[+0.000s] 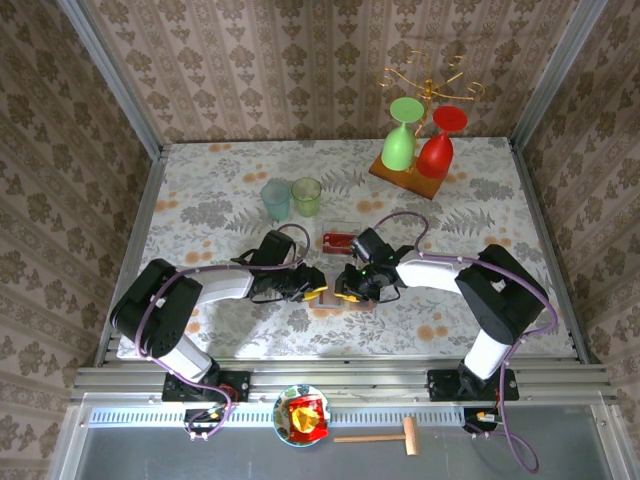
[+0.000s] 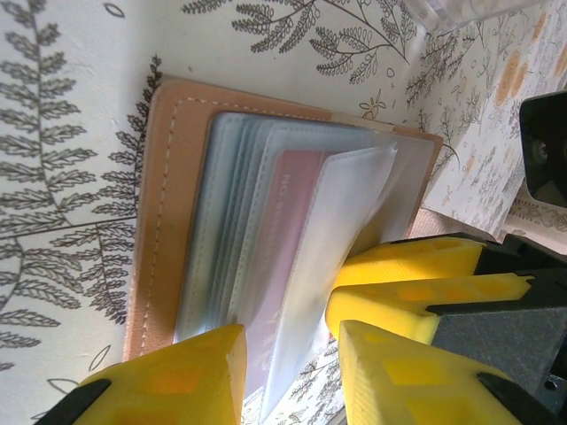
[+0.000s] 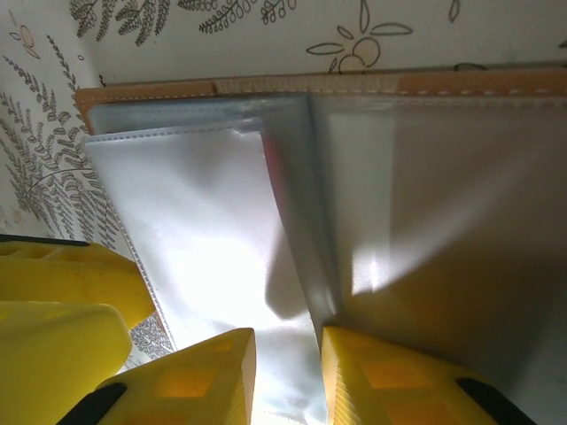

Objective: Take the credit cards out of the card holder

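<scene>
From above, the card holder (image 1: 340,303) lies open on the flowered counter (image 1: 200,200), towards its near edge. It sits right between the left end effector (image 1: 317,291) and the right end effector (image 1: 346,290), which meet over it. Just beyond, a clear tray (image 1: 352,233) holds what look like red cards (image 1: 336,240).

In the left wrist view you see tan leather with pale stitching, flat on the counter, and a fanned stack of clear plastic sleeves (image 2: 239,221). One pink-red card (image 2: 297,221) sits inside a sleeve. The left end effector's jaws stand partly apart, astride the free edge of a loose sleeve, and I see no pinch. Treat the sleeves as floppy, glossy film that will probably buckle and slide rather than hold firm. The card looks stiff, thin and light, so take it by an exposed edge, not through the film.

In the right wrist view the sleeves glare white and a red sliver of card shows near the fold. The right end effector's jaws leave a narrow gap with a sleeve edge in it, not visibly clamped. The holder is light and will likely drag along with the card. Pin the leather with one end effector while the other draws the card out through the pocket's mouth.
</scene>
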`<control>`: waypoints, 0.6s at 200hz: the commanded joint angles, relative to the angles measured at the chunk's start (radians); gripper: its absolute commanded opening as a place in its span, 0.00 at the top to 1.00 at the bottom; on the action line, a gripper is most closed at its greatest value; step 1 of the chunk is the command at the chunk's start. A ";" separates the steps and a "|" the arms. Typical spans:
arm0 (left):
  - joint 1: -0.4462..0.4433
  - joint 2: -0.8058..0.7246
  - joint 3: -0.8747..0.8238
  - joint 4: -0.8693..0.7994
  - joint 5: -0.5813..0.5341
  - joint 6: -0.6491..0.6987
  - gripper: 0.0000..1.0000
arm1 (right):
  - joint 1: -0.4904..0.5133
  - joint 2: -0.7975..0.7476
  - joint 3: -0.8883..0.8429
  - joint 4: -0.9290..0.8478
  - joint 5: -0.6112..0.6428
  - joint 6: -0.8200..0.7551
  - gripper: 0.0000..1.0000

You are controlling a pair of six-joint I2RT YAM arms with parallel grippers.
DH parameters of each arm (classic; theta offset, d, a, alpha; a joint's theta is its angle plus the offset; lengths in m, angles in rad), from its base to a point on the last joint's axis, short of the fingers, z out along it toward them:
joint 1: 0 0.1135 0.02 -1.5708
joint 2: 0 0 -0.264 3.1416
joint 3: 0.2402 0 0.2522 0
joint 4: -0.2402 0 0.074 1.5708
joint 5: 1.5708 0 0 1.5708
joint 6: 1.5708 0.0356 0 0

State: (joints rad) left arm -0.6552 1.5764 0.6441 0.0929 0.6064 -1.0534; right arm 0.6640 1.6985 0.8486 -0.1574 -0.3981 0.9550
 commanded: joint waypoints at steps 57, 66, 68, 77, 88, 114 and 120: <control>-0.012 0.012 0.075 -0.068 0.003 0.044 0.67 | -0.026 -0.025 -0.075 0.127 -0.064 0.064 0.80; -0.012 0.014 0.085 -0.077 0.004 0.050 0.67 | -0.026 -0.025 -0.077 0.135 -0.070 0.068 0.80; -0.013 0.015 0.087 -0.080 0.004 0.052 0.67 | -0.026 -0.025 -0.077 0.136 -0.070 0.069 0.80; -0.015 0.020 0.097 -0.091 0.006 0.057 0.67 | -0.026 -0.026 -0.078 0.142 -0.074 0.071 0.80; -0.018 0.028 0.106 -0.100 0.009 0.063 0.67 | -0.026 -0.027 -0.082 0.150 -0.077 0.075 0.80; -0.022 0.036 0.121 -0.126 0.006 0.073 0.67 | -0.026 -0.025 -0.090 0.166 -0.080 0.083 0.83; -0.021 0.032 0.125 -0.138 0.001 0.078 0.67 | -0.025 -0.025 -0.094 0.174 -0.079 0.085 0.83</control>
State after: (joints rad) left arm -0.6682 1.5951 0.7395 0.0216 0.6060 -1.0157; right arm 0.6437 1.6894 0.7761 -0.0120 -0.4583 1.0195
